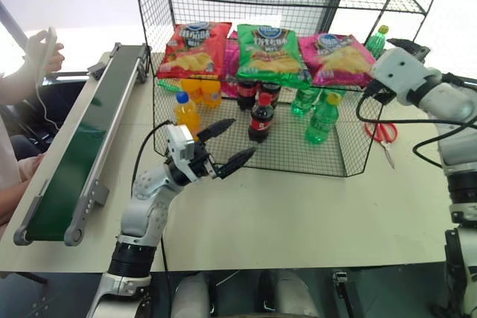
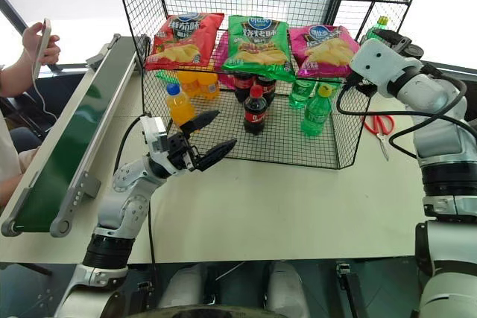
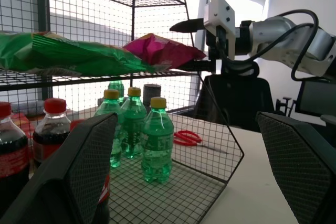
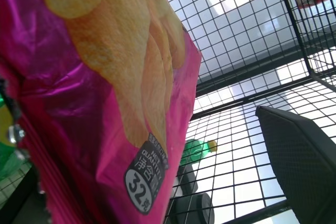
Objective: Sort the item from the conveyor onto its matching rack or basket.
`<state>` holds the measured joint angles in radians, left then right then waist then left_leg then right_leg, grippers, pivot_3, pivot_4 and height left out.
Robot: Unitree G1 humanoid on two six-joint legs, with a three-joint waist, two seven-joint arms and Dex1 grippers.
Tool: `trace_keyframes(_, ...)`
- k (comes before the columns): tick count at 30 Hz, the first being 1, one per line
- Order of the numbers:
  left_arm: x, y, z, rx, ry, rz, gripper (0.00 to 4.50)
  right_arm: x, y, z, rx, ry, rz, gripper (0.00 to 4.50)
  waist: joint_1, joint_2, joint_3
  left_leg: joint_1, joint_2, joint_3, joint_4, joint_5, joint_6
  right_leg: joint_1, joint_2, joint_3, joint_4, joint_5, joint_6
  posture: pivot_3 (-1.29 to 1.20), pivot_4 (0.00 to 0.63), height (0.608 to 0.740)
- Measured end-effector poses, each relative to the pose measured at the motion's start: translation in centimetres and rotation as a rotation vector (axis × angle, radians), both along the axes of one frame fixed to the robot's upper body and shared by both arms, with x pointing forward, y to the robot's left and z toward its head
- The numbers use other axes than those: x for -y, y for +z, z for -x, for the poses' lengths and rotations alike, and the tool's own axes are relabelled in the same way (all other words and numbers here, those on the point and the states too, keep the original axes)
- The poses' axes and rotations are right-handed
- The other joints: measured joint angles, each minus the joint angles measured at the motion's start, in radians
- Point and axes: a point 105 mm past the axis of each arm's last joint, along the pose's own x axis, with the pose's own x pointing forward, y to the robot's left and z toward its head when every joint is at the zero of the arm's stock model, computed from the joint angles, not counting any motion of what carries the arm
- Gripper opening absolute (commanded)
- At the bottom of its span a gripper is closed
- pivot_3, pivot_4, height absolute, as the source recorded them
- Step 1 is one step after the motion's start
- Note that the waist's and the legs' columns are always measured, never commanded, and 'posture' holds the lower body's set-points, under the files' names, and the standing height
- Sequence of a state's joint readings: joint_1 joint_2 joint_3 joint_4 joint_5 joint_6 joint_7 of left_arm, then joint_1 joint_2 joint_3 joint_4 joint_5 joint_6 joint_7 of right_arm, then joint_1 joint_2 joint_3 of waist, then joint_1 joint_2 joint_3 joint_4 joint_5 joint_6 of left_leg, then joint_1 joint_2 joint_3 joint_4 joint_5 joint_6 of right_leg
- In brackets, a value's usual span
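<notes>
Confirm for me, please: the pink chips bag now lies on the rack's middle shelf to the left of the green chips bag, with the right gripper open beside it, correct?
Not quite. The pink chips bag lies to the right of the green chips bag, not the left, as the left eye view shows. It is on the rack's middle shelf, and the right gripper stands open beside it.

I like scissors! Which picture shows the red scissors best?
The left eye view: the red scissors lie whole on the table, right of the rack. The right eye view shows them similarly. The left wrist view catches just the red handles through the wire.
</notes>
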<state>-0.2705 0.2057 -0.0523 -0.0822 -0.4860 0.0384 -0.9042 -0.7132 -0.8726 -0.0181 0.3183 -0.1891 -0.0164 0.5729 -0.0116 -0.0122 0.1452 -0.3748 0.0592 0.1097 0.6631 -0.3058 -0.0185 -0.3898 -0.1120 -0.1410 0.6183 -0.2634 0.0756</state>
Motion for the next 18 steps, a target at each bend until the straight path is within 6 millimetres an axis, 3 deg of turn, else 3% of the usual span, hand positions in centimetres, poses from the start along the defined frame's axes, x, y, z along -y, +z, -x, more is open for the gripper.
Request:
trace_keyframes(7,0.2,-0.2,0.1,-0.001,-0.004,-0.004,4.5,-0.9,0.4,1.2,-0.024,0.075,-0.017,4.42,0.0,0.0,0.0,0.0,0.0,0.0,0.0,0.0,0.0,0.0,0.0,0.0,0.0,0.0,0.0,0.0,0.15,0.738)
trace_keyframes(8,0.2,-0.2,0.1,-0.003,-0.004,-0.004,4.5,-1.1,0.6,1.3,-0.013,0.088,-0.015,4.19,0.0,0.0,0.0,0.0,0.0,0.0,0.0,0.0,0.0,0.0,0.0,0.0,0.0,0.0,0.0,0.0,0.15,0.738)
trace_keyframes(10,0.1,-0.3,0.2,-0.005,-0.003,-0.005,4.5,-1.6,0.9,1.6,0.008,0.115,0.003,3.66,0.0,0.0,0.0,0.0,0.0,0.0,0.0,0.0,0.0,0.0,0.0,0.0,0.0,0.0,0.0,0.0,0.15,0.738)
trace_keyframes(17,0.1,-0.3,0.2,-0.003,-0.004,-0.015,4.5,-1.8,-0.4,2.0,-0.009,0.142,0.027,0.28,0.001,0.0,0.0,0.0,0.0,0.0,0.0,0.0,0.0,0.0,0.0,0.0,0.0,0.0,0.0,0.0,0.15,0.738)
trace_keyframes(18,0.1,-0.4,0.2,-0.003,-0.005,-0.015,4.5,-1.9,-0.5,2.1,-0.009,0.147,0.031,0.01,0.001,0.0,0.0,0.0,0.0,0.0,0.0,0.0,0.0,0.0,0.0,0.0,0.0,0.0,0.0,0.0,0.15,0.738)
